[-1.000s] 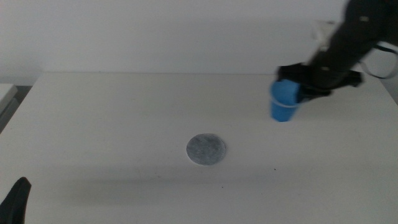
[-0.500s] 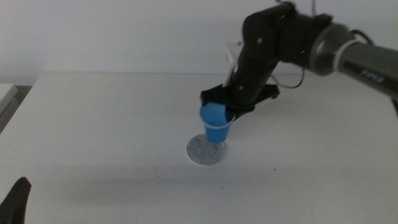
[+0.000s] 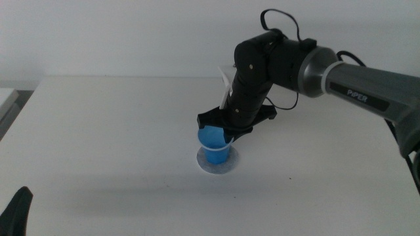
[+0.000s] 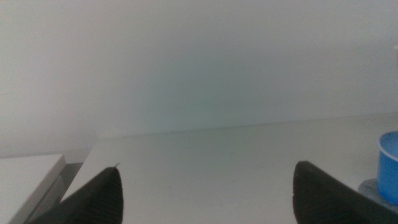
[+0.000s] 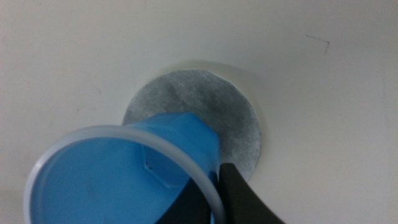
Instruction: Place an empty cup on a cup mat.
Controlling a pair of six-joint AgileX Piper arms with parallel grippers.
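The blue cup (image 3: 214, 145) stands upright over the round grey cup mat (image 3: 227, 166) in the middle of the table. Its base is at or just above the mat; I cannot tell if they touch. My right gripper (image 3: 223, 129) reaches in from the right and is shut on the cup's rim. In the right wrist view the cup (image 5: 118, 177) looks empty and covers part of the mat (image 5: 208, 106), with the gripper (image 5: 214, 194) pinching the rim. My left gripper (image 3: 16, 212) waits at the bottom left. In its wrist view it (image 4: 206, 167) is open and empty, with the cup (image 4: 388, 163) at the frame's edge.
The white table (image 3: 118, 118) runs back to a pale wall. A cable loops over the right arm (image 3: 341, 69). A pale ledge (image 3: 6, 98) lies past the table's left edge.
My right gripper has carried the cup from the far right of the table leftward and down, so it now sits over the mat. The left arm has not moved.
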